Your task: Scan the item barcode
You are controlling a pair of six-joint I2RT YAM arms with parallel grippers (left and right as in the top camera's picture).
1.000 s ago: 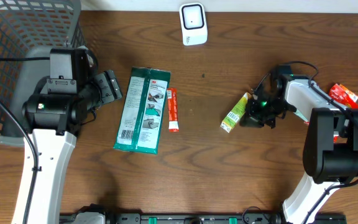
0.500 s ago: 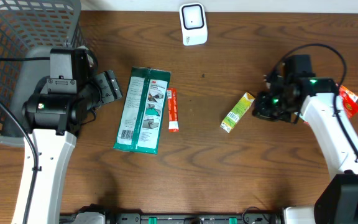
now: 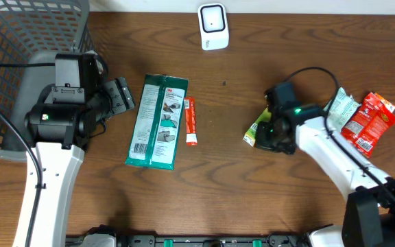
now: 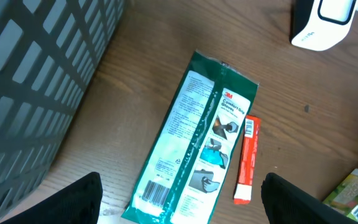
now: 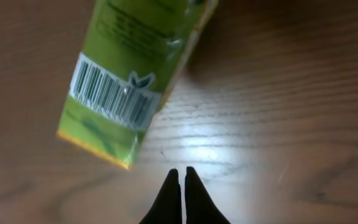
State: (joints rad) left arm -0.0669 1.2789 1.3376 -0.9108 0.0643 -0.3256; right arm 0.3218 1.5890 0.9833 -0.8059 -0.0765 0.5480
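Green packet [image 3: 254, 130]: lies flat on the counter [image 3: 252, 199], right of the middle, with its barcode [image 5: 110, 96] showing.
Basket [image 3: 19, 48]: grey, at the far left corner.
Big green pack [image 3: 159, 121]: lies flat, left of the middle.
Left pincer [image 3: 121, 96]: released, spread wide, empty, near the big green pack.
Right pincer [image 5: 179, 177]: clenched on nothing, tips just beside the green packet.
Scanner [image 3: 212, 26]: white, at the far edge, well apart from the green packet.
Red stick [image 3: 190, 121]: just beside the big green pack's right edge.

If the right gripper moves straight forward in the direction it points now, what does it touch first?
Most likely the green packet, at the edge beside its barcode, or the bare table just next to it. The shut right gripper aims at that border, and depth is unclear.
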